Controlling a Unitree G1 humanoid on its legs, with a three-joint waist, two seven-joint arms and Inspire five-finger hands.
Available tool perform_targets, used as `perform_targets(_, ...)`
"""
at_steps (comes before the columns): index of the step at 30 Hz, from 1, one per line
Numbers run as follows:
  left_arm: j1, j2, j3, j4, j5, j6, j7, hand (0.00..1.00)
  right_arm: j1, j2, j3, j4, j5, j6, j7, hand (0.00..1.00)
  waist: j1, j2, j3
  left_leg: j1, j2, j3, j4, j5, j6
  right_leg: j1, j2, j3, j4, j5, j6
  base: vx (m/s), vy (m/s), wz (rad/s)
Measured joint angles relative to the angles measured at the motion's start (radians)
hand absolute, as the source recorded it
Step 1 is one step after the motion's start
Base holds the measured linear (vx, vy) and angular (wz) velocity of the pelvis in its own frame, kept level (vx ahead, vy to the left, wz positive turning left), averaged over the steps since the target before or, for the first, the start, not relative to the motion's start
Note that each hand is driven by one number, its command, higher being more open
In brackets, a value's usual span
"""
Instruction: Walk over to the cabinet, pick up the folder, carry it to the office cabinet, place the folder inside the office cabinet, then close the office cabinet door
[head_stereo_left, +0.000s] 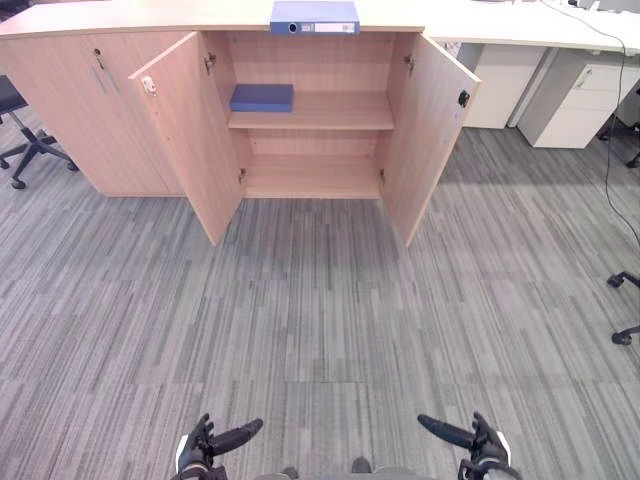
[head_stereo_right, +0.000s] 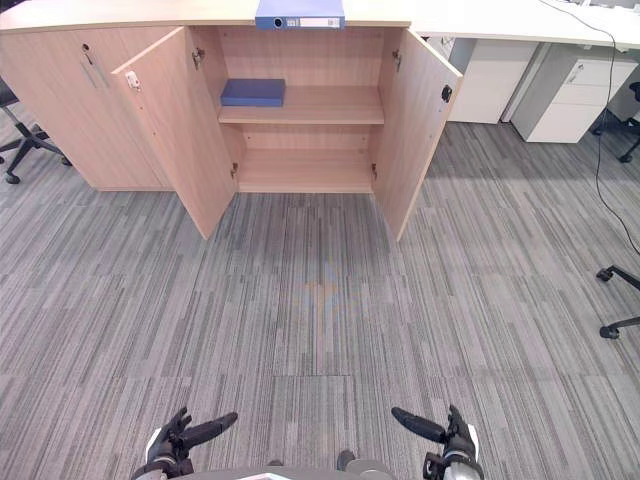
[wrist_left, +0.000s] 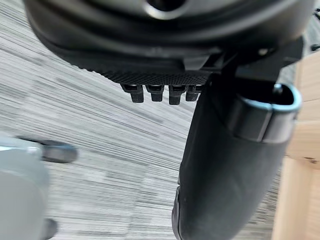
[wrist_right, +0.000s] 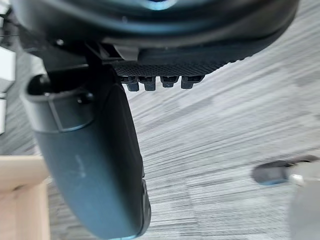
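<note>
My left hand (head_stereo_left: 197, 450) and right hand (head_stereo_left: 486, 446) hang low before me, thumbs pointing inward, fingers relaxed and holding nothing. The folder (head_stereo_left: 314, 17) is blue with a pale spine label and lies flat on top of the cabinet (head_stereo_left: 320, 65). Both doors (head_stereo_left: 190, 135) stand swung out. A blue book (head_stereo_left: 262, 97) lies on the upper shelf. Bare carpet (head_stereo_left: 320, 310) stretches between, with chairs (head_stereo_left: 20, 130) at the far sides.

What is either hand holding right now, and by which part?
Nothing is held. The left hand and the right hand hang open and empty above the carpet, while the blue folder lies on top of the cabinet.
</note>
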Motion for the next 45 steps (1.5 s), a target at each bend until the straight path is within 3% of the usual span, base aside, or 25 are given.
perform_targets(14, 0.030, 0.012, -0.002, -0.085, 0.000, -0.009, -0.021, 1.00, 0.001, -0.015, 0.000, -0.054, -0.006, -0.004, 0.010, 1.00, -0.008, 0.002, 0.027, 0.010, -0.007, 0.003, -0.017, 0.003, 0.005, 0.014, -0.008, -0.008, -0.020, 0.006, 0.006, -0.01, 0.000, 0.00)
perform_targets(17, 0.031, 0.011, -0.002, -0.130, -0.002, -0.011, -0.020, 1.00, -0.005, -0.015, 0.000, -0.083, -0.005, -0.005, 0.005, 1.00, -0.006, -0.001, 0.043, -0.026, -0.009, 0.012, -0.007, 0.002, 0.006, -0.016, -0.011, -0.008, -0.020, 0.011, 0.007, -0.05, 0.008, -0.03)
perform_targets(21, 0.026, -0.001, -0.002, -0.183, -0.023, -0.012, -0.011, 1.00, -0.045, -0.015, 0.000, -0.123, 0.005, -0.004, -0.011, 1.00, -0.001, 0.003, 0.074, -0.112, -0.003, 0.065, 0.073, -0.051, 0.023, -0.084, -0.016, 0.009, -0.001, -0.003, 0.025, 0.01, 0.032, -0.13)
perform_targets(24, 0.027, -0.006, -0.002, -0.217, -0.041, -0.011, 0.000, 1.00, -0.071, -0.014, 0.003, -0.133, 0.006, -0.004, -0.021, 1.00, 0.001, 0.004, 0.095, -0.143, -0.004, 0.090, 0.180, -0.136, 0.045, -0.153, -0.027, 0.023, 0.171, -0.093, 0.055, 0.12, 0.063, -0.21)
perform_targets(26, 0.027, -0.004, -0.002, -0.223, -0.043, -0.011, 0.013, 1.00, -0.087, -0.009, 0.008, -0.139, 0.008, -0.004, -0.022, 1.00, 0.003, 0.010, 0.104, -0.131, -0.004, 0.096, 0.204, -0.182, 0.068, -0.243, -0.040, -0.016, 0.386, -0.128, 0.080, 0.20, 0.090, -0.24)
perform_targets(27, 0.014, 0.000, -0.006, -0.232, -0.044, -0.011, 0.020, 1.00, -0.096, -0.006, 0.021, -0.153, 0.016, -0.005, -0.025, 1.00, -0.003, 0.010, 0.124, -0.095, -0.007, 0.092, 0.205, -0.194, 0.077, -0.332, -0.057, -0.058, 0.585, -0.136, 0.093, 0.14, 0.054, 0.01)
perform_targets(29, 0.005, 0.017, -0.029, -0.239, -0.049, -0.012, 0.029, 1.00, -0.077, -0.006, 0.038, -0.167, 0.029, -0.006, -0.026, 1.00, -0.002, 0.021, 0.138, -0.038, -0.007, 0.088, 0.194, -0.221, 0.079, -0.385, -0.062, -0.101, 0.633, -0.187, 0.055, 0.34, 0.054, 0.06)
perform_targets(30, -0.010, 0.028, -0.038, -0.239, -0.050, -0.012, 0.035, 1.00, -0.076, -0.008, 0.048, -0.167, 0.034, -0.008, -0.026, 1.00, -0.008, 0.023, 0.145, 0.000, -0.001, 0.075, 0.170, -0.227, 0.078, -0.412, -0.049, -0.122, 0.566, -0.190, 0.046, 0.46, 0.033, 0.20)
perform_targets(32, -0.058, 0.034, -0.042, -0.237, -0.058, -0.015, 0.043, 1.00, -0.079, -0.011, 0.048, -0.169, 0.042, -0.008, -0.028, 1.00, -0.036, 0.040, 0.166, 0.045, 0.029, 0.028, 0.116, -0.226, 0.074, -0.460, -0.001, -0.142, 0.404, -0.144, 0.005, 0.48, -0.045, 0.69)
perform_targets(34, -0.103, 0.033, -0.044, -0.231, -0.060, -0.019, 0.045, 1.00, -0.072, -0.016, 0.048, -0.173, 0.044, -0.008, -0.035, 1.00, -0.055, 0.046, 0.180, 0.095, 0.047, -0.009, 0.077, -0.229, 0.042, -0.493, 0.029, -0.142, 0.192, 0.053, -0.012, 0.62, -0.106, 0.89)
perform_targets(35, -0.110, 0.029, -0.045, -0.229, -0.059, -0.020, 0.044, 1.00, -0.064, -0.017, 0.047, -0.174, 0.043, -0.008, -0.040, 1.00, -0.064, 0.045, 0.179, 0.123, 0.051, -0.022, 0.074, -0.242, 0.016, -0.478, 0.021, -0.139, 0.174, 0.202, -0.050, 0.61, -0.133, 0.55)
perform_targets(36, -0.130, 0.015, -0.043, -0.213, -0.059, -0.025, 0.044, 1.00, -0.085, -0.024, 0.044, -0.175, 0.043, -0.004, -0.045, 1.00, -0.064, 0.081, 0.189, 0.123, 0.085, -0.023, 0.098, -0.232, -0.025, -0.495, 0.033, -0.163, 0.265, 0.135, -0.090, 0.48, -0.115, 0.43)
perform_targets(37, -0.141, 0.014, -0.045, -0.207, -0.058, -0.024, 0.039, 1.00, -0.086, -0.022, 0.044, -0.188, 0.043, -0.005, -0.047, 1.00, -0.066, 0.075, 0.192, 0.119, 0.080, -0.024, 0.128, -0.211, -0.060, -0.498, 0.022, -0.168, 0.314, 0.089, -0.085, 0.71, -0.213, 0.41)
perform_targets(38, -0.141, -0.003, -0.048, -0.201, -0.057, -0.024, 0.038, 1.00, -0.080, -0.020, 0.045, -0.208, 0.042, -0.005, -0.041, 1.00, -0.072, 0.074, 0.193, 0.088, 0.077, -0.005, 0.281, -0.144, -0.107, -0.448, 0.003, -0.187, 0.363, 0.011, -0.087, 0.58, -0.198, 0.50)
perform_targets(39, -0.137, -0.012, -0.048, -0.200, -0.056, -0.024, 0.038, 1.00, -0.074, -0.020, 0.048, -0.215, 0.042, -0.005, -0.040, 1.00, -0.073, 0.072, 0.194, 0.061, 0.081, 0.005, 0.391, -0.105, -0.113, -0.405, -0.001, -0.192, 0.354, -0.011, -0.089, 0.73, -0.257, 0.46)
perform_targets(40, -0.122, -0.020, -0.048, -0.204, -0.056, -0.025, 0.036, 1.00, -0.072, -0.018, 0.056, -0.219, 0.042, -0.005, -0.038, 1.00, -0.068, 0.070, 0.195, 0.001, 0.099, 0.015, 0.579, -0.019, -0.124, -0.328, 0.003, -0.192, 0.320, -0.033, -0.092, 0.48, -0.172, 0.18)
perform_targets(41, -0.099, -0.025, -0.046, -0.221, -0.056, -0.031, 0.029, 1.00, -0.073, -0.011, 0.073, -0.235, 0.042, -0.007, -0.041, 1.00, -0.054, 0.063, 0.201, -0.099, 0.157, 0.059, 0.841, -0.029, -0.112, -0.231, 0.031, -0.188, 0.253, -0.046, -0.099, 0.67, -0.198, -0.08)
perform_targets(42, -0.094, -0.025, -0.042, -0.228, -0.056, -0.033, 0.024, 1.00, -0.076, 0.004, 0.084, -0.263, 0.043, -0.010, -0.043, 1.00, -0.026, 0.067, 0.199, -0.201, 0.205, 0.105, 1.009, -0.078, -0.087, -0.153, 0.052, -0.175, 0.195, -0.050, -0.106, 0.52, -0.131, -0.23)
perform_targets(43, -0.095, -0.027, -0.042, -0.231, -0.056, -0.032, 0.024, 1.00, -0.077, 0.013, 0.086, -0.278, 0.043, -0.013, -0.042, 1.00, -0.015, 0.059, 0.203, -0.251, 0.221, 0.125, 1.047, -0.094, -0.079, -0.118, 0.057, -0.169, 0.169, -0.051, -0.107, 0.50, -0.106, -0.24)
perform_targets(45, -0.093, -0.037, -0.044, -0.244, -0.056, -0.031, 0.023, 1.00, -0.080, 0.030, 0.087, -0.314, 0.045, -0.021, -0.042, 1.00, 0.012, 0.041, 0.212, -0.381, 0.229, 0.184, 1.004, -0.136, -0.025, -0.023, 0.059, -0.155, 0.082, -0.052, -0.108, 0.37, -0.040, -0.18)
